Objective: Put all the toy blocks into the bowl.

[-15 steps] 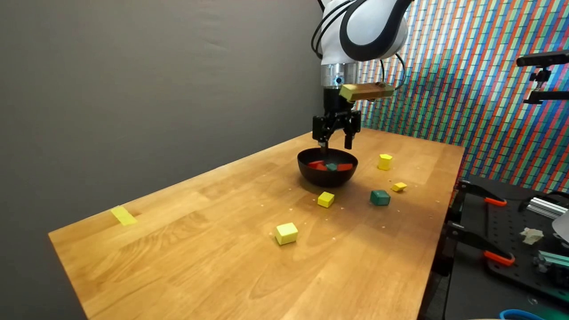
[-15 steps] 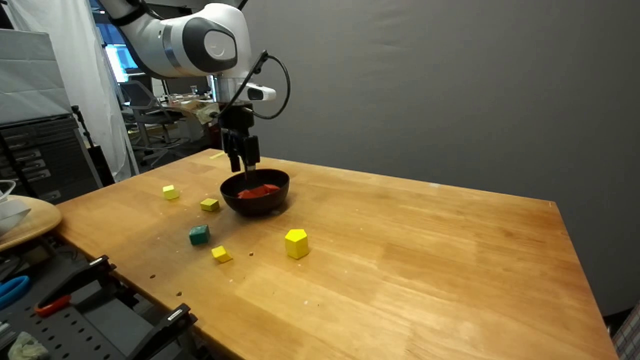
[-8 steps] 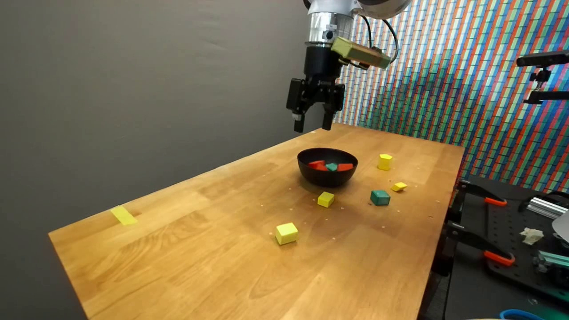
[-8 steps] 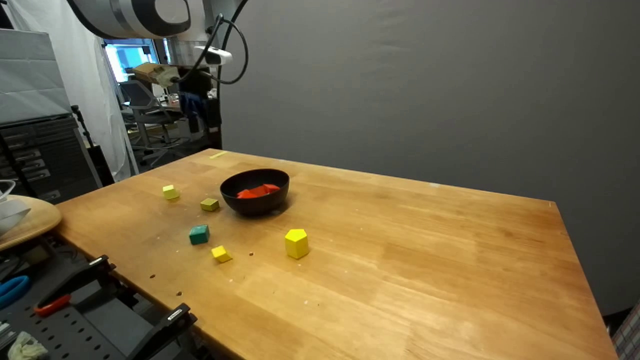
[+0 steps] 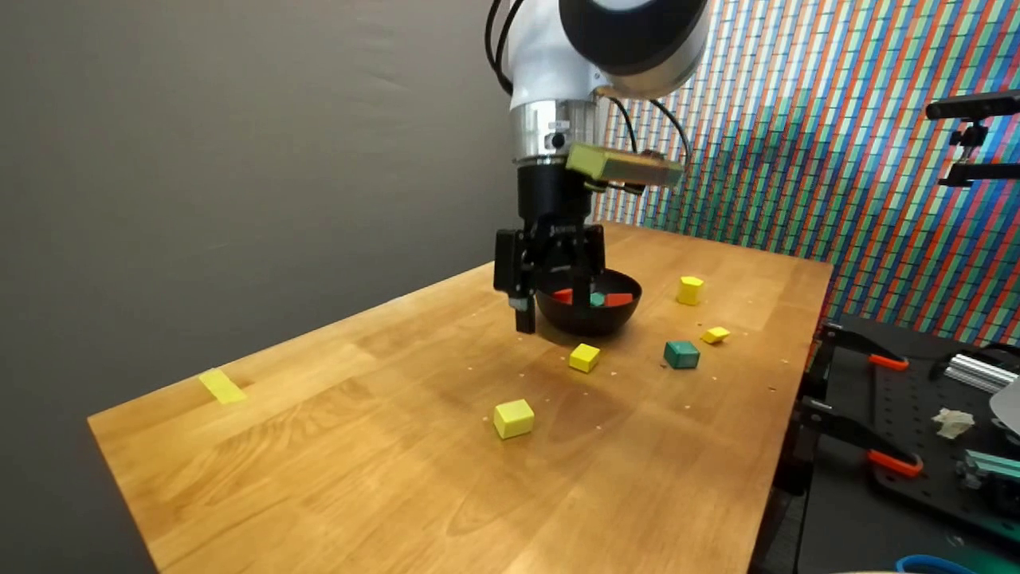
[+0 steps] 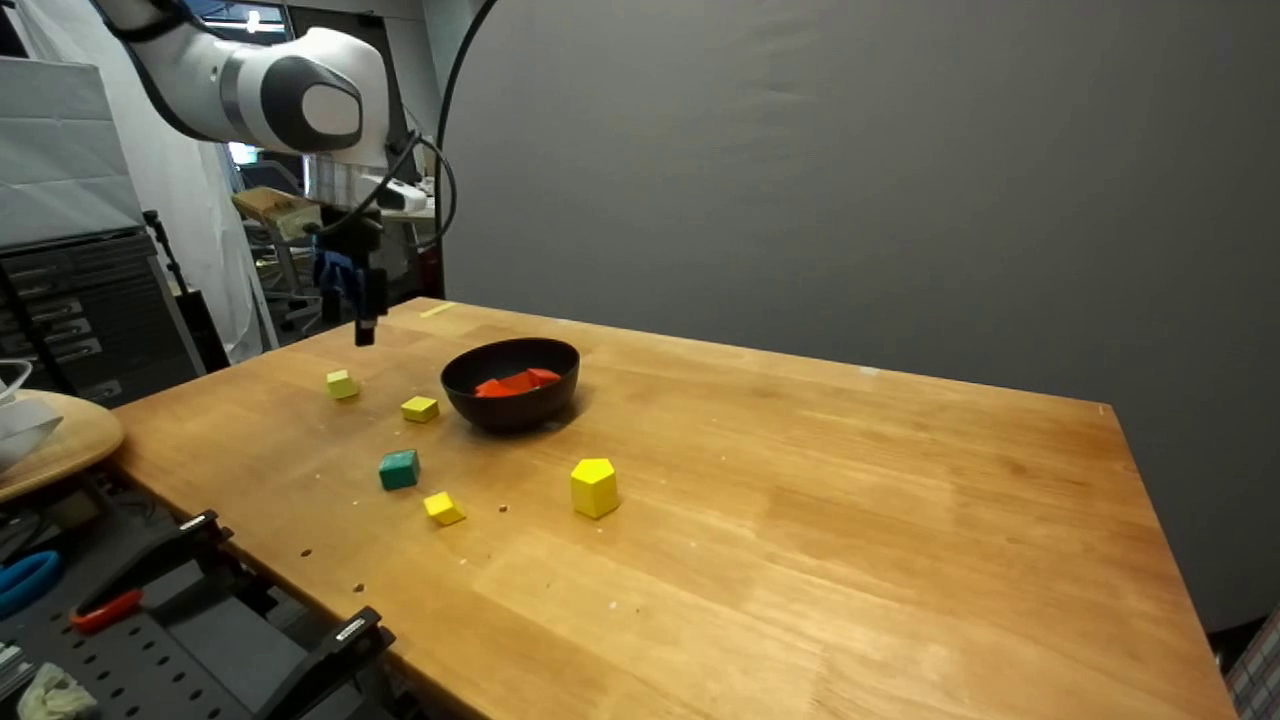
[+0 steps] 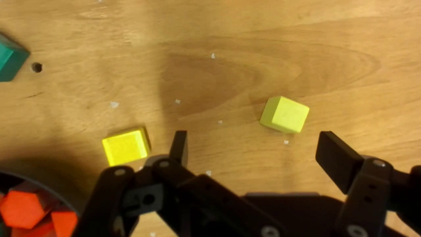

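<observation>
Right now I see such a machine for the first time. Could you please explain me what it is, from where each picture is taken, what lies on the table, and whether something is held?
It is a robot arm ending in a two-fingered gripper. Two pictures look in from outside the robot; the wrist view looks down from its wrist. On the wooden table stands a black bowl with red blocks and a teal block inside. Outside it lie four yellow blocks, one green block and a flat yellow strip. The gripper is open and holds nothing: the palest yellow block, close to its fingers in the wrist view, lies on the table.
</observation>
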Available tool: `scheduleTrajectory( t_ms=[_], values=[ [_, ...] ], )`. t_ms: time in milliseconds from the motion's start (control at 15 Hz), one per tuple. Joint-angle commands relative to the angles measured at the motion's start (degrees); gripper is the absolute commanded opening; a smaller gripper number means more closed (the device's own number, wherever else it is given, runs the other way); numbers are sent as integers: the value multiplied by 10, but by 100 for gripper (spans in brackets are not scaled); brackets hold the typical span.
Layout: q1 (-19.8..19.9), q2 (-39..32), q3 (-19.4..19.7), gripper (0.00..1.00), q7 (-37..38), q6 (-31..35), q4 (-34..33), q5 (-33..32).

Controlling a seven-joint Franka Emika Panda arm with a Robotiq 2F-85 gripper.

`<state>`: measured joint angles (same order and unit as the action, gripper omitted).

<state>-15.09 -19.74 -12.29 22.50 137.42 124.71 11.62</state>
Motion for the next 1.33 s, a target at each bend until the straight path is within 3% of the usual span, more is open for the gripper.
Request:
scheduleTrajectory(
  t_ms=[0, 333, 400, 533, 1000, 1267],
  values=[
    [-24, -90, 3, 100, 1, -6, -74, -11],
    [-57, -161, 9, 98, 4, -21, -141, -16],
    [-61, -170, 9, 73, 2, -22, -151, -16],
    [-65, -182, 10, 71, 2, -27, -166, -14],
    [-68, -174, 25, 16, 10, -33, -177, -21],
    [-52, -81, 39, 16, 15, -20, -116, -22]
  ],
)
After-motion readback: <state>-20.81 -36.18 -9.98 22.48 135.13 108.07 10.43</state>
